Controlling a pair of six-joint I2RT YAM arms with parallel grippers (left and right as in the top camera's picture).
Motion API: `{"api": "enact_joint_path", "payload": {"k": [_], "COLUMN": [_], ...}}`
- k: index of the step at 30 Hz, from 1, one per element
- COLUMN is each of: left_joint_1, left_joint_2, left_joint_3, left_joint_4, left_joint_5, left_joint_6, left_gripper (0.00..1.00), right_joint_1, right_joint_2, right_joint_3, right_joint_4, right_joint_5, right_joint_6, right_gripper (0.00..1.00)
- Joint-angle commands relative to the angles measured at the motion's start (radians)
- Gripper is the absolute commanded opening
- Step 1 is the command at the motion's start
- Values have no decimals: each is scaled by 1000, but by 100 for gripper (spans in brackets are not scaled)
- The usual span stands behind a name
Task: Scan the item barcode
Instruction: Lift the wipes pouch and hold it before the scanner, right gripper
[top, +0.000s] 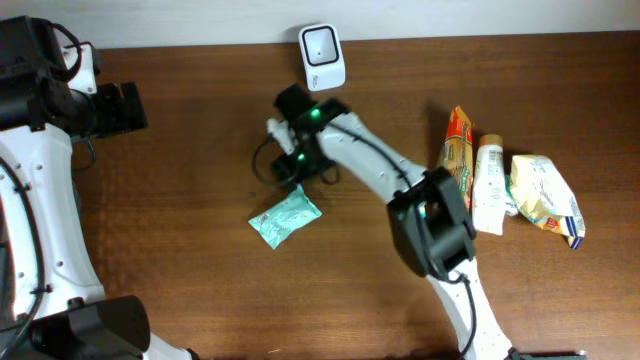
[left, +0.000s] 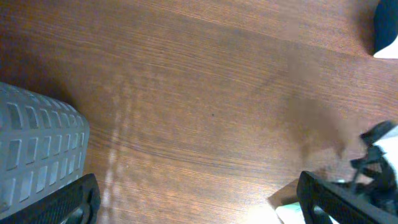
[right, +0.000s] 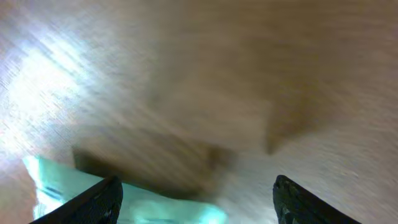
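A teal packet (top: 285, 217) lies flat on the wooden table (top: 180, 200), left of the middle. My right gripper (top: 291, 172) hangs just above the packet's far edge, open. In the blurred right wrist view the right gripper (right: 196, 202) has its jaws wide apart, and the teal packet (right: 143, 210) shows at the bottom between the left finger and the middle, not gripped. A white barcode scanner (top: 322, 57) stands at the table's back edge. My left gripper (top: 125, 108) is at the far left, open and empty. In the left wrist view the left gripper (left: 199, 204) frames bare wood.
An orange packet (top: 458, 150), a white tube (top: 488, 185) and a pale yellow packet (top: 545, 195) lie side by side at the right. A grey ribbed object (left: 37, 149) shows at the left of the left wrist view.
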Motion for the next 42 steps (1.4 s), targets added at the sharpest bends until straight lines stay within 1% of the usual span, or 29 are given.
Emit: {"api": "enact_joint_path", "payload": {"k": [1,4,6,8,10,13,15,18,24,25,26,28,29,30,31,33,35,37,39,42], "left_joint_1": [5,4,5,5,5,5,5,5,5,5,5,5,5,5,5,4,5,5,5,5], "left_joint_2": [-4,-5,-4,-4,-5,-5,-5,-5,-5,-5,-5,-5,-5,-5,-4,-5,-5,-4,-4,-4], "left_joint_3": [5,5,5,5,5,5,5,5,5,5,5,5,5,5,5,5,5,5,5,5], "left_joint_4": [-2,-2,-2,-2,-2,-2,-2,-2,-2,-2,-2,-2,-2,-2,-2,-2,-2,-2,-2,-2], "left_joint_5": [1,1,1,1,1,1,1,1,1,1,1,1,1,1,1,1,1,1,1,1], "left_joint_6": [8,8,8,8,8,8,8,8,8,8,8,8,8,8,8,8,8,8,8,8], "left_gripper": [99,99,99,99,99,99,99,99,99,99,99,99,99,99,99,99,99,99,99,99], "right_joint_1": [-40,-99,-144,-167,-156,-120,-101,-79,-43,-42,-44,-44,-44,-44,-44,-45,-46,-58,-84,-124], "right_joint_2": [-4,-40,-44,-44,-38,-37,-37,-37,-37,-37,-37,-37,-37,-37,-37,-37,-37,-39,-48,-109], "right_joint_3": [15,40,90,95,92,58,5,-58,-110,-139,-208,-262,-282,-285,-285,-285,-282,-269,-220,-128], "right_joint_4": [-11,-92,-210,-269,-290,-279,-260,-206,-145,-123,-59,-3,22,46,62,72,72,70,40,-29], "right_joint_5": [-150,-277,-341,-351,-351,-351,-354,-415,-415,-414,-413,-415,-415,-415,-423,-442,-459,-506,-545,-546], "right_joint_6": [32,29,-46,-65,-85,-85,-84,-84,-79,-72,-27,6,18,18,18,18,17,17,9,-6], "right_gripper": [76,76,77,77,77,77,77,77,77,77,77,75,63,36,24,24,18,9,4,4]}}
